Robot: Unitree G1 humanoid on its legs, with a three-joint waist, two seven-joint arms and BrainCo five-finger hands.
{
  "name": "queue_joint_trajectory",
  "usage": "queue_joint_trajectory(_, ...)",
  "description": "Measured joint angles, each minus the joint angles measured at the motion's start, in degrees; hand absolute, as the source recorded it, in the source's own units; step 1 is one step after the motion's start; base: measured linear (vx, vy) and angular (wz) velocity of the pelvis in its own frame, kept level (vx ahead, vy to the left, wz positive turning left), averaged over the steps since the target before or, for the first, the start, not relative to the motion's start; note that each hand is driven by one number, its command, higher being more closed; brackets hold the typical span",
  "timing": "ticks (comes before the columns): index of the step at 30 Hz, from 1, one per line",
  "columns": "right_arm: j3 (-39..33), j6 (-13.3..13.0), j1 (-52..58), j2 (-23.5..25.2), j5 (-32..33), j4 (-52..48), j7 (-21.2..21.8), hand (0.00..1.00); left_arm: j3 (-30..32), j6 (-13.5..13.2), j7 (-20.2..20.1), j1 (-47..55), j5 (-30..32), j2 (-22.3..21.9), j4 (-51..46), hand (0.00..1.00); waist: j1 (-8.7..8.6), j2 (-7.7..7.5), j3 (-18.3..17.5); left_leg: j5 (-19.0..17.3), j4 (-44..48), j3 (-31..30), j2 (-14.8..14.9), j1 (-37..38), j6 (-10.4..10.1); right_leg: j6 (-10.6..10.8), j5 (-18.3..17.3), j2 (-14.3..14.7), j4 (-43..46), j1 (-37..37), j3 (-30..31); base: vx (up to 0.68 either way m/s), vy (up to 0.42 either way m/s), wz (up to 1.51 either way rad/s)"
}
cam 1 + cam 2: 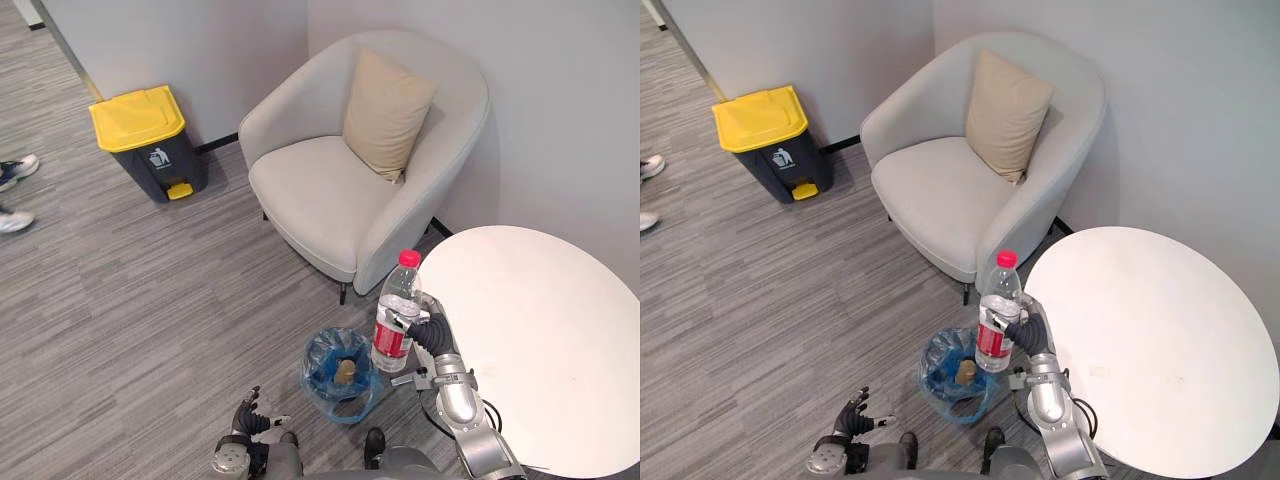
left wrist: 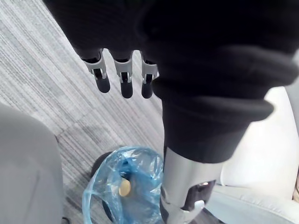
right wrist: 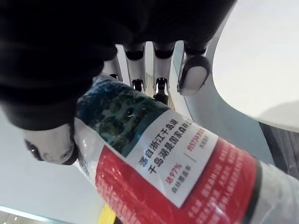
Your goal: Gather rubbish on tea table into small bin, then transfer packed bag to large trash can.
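Bottle held clear of the table: the right hand has fingers and thumb curled round the red label at mid-body. It carries the red-capped plastic bottle upright, off the table's 9 o'clock edge. The mid-body grip appears chosen to keep the tall, light bottle from swinging.

Its base hangs at the 3 o'clock side of the bin, which sits on the floor at 6 o'clock in the head view, between the table and the left hand. The bin is lined with a blue bag, and a tan scrap lies at the bottom.

The tabletop looks bare, so the bottle is probably the last piece to gather. It likely needs a short carry toward 9 o'clock to sit over the bin's mouth before release. Dropped from where it is, it could strike the rim and tip the bin.

The left hand waits low at 7 o'clock with fingers straight and apart, holding nothing. It may be kept free for lifting the bag.

The yellow-lidded can stands against the wall at 10 o'clock, well apart from the bin. An armchair fills 12 o'clock.
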Motion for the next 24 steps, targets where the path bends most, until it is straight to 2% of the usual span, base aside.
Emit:
queue_joint_trajectory(4, 2.4, 0.0, -3.8, -1.2, 0.5, 4.2, -0.1, 1.0, 0.0, -0.1, 0.2, -0.9, 0.0, 0.0, -0.1, 0.0, 0.64, 0.81, 1.5, 0.6, 2.4, -1.4, -0.3, -4.1, -0.4, -0.9, -0.9, -0.4, 4.1, -3.7, -1.3, -0.13, -0.034, 0.23)
queue_joint_trajectory(6, 3.7, 0.0, -7.3, -2.5, 0.6, 4.4, -0.2, 1.0, 0.0, 0.0, 1.0, -3.3, -0.1, 0.1, -0.2, 0.0, 1.28, 1.34, 4.3, 0.6, 6.2, -2.7, -1.0, -9.0, -0.4, -1.5, -2.7, -1.0, 9.8, -8.7, -2.4, -0.23, -0.041, 0.37)
queue_joint_trajectory(8, 4.6, 0.1, -12.3, -3.0, 0.6, 4.8, -0.4, 1.0, 0.0, -0.2, 1.3, -5.2, -0.2, 0.4, -1.6, 0.0, 1.55, 1.35, 7.8, 0.6, 9.7, -3.7, -1.8, -14.4, -0.5, -1.9, -5.5, -3.2, 17.1, -14.6, -3.7, -0.31, -0.043, 0.47)
queue_joint_trajectory(11, 6.1, 0.2, -17.2, -3.2, 0.7, 5.5, -1.9, 1.0, 0.1, -0.2, 2.3, -7.0, -0.2, 0.3, -3.7, 0.0, 1.73, 1.62, 10.3, 0.3, 11.8, -2.2, -1.7, -20.0, -0.6, -1.7, -7.2, -5.2, 22.0, -20.8, -4.6, -0.28, -0.045, 0.39)
queue_joint_trajectory(13, 6.4, 0.3, -18.6, -3.3, 0.7, 5.5, -2.2, 1.0, 0.1, -0.3, 2.4, -6.9, -0.4, -0.1, -5.9, 0.0, 1.93, 2.02, 10.9, 0.3, 13.2, -0.6, -1.0, -22.9, -0.7, -1.8, -7.4, -6.0, 23.9, -23.6, -5.2, -0.12, -0.024, 0.27)
queue_joint_trajectory(15, 6.5, 1.1, -20.7, -3.2, 0.7, 5.3, -3.1, 1.0, 0.1, -0.5, 2.9, -7.6, -0.9, -0.5, -8.5, 0.0, 3.0, 2.45, 12.5, 0.3, 16.7, 0.8, -0.4, -26.9, -0.7, -1.6, -8.2, -7.1, 27.8, -27.6, -5.1, -0.12, -0.006, 0.1)
queue_joint_trajectory(19, 6.3, 1.5, -27.9, -3.6, 1.2, 3.7, -6.3, 1.0, 1.8, -1.0, 4.8, -10.5, -2.2, -1.3, -11.8, 0.0, 3.02, 2.43, 14.6, 0.3, 22.1, 1.2, 0.0, -37.3, -0.7, -1.6, -8.8, -8.4, 33.1, -37.6, -4.8, -0.09, 0.007, 0.08)
queue_joint_trajectory(24, 5.9, 2.5, -35.7, -4.2, 1.2, 3.7, -8.9, 1.0, 3.3, -1.3, 6.4, -14.8, -3.9, -1.4, -14.3, 0.0, 3.64, 2.51, 17.2, 0.4, 27.0, 1.7, -0.1, -46.5, 0.1, -2.2, -9.4, -9.3, 38.3, -46.7, -3.8, -0.02, -0.001, 0.03)
